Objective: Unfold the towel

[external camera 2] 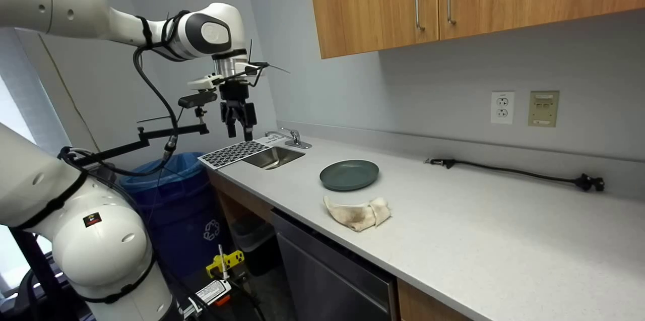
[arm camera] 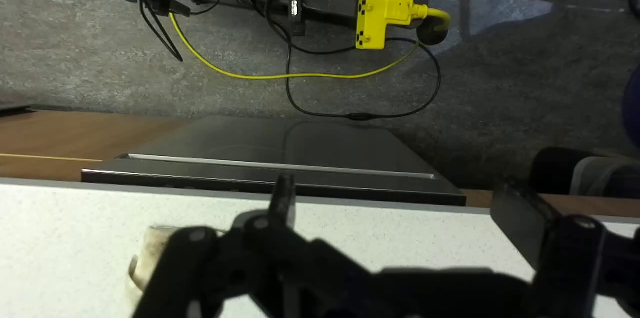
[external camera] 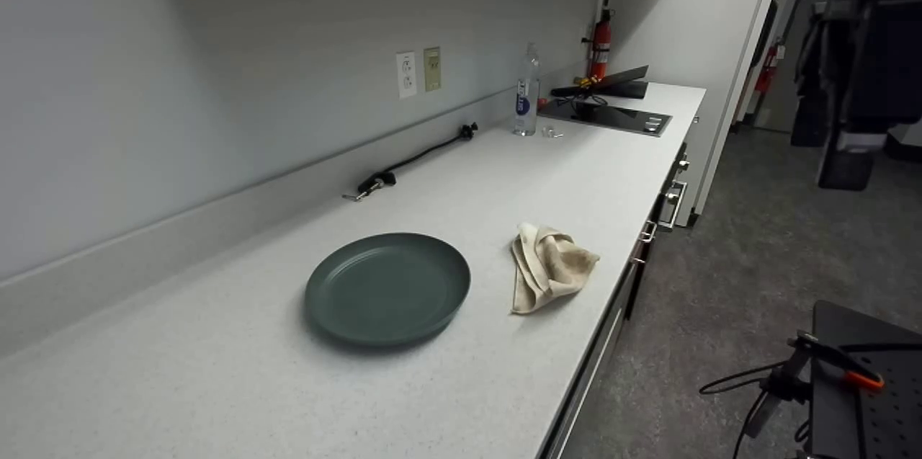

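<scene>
Rumpled towel (external camera: 551,268) lies near the front edge of the counter (external camera: 432,401), likely for easy reach; gripper (external camera 2: 240,135) hangs high, jaws apart.

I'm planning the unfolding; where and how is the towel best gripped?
Probably the flap on the towel, at the end away from the sink, with the gripper coming from above: that layer overlaps the rest, its edge looks curled in the wrist view, and the towel lies on the counter.
</scene>
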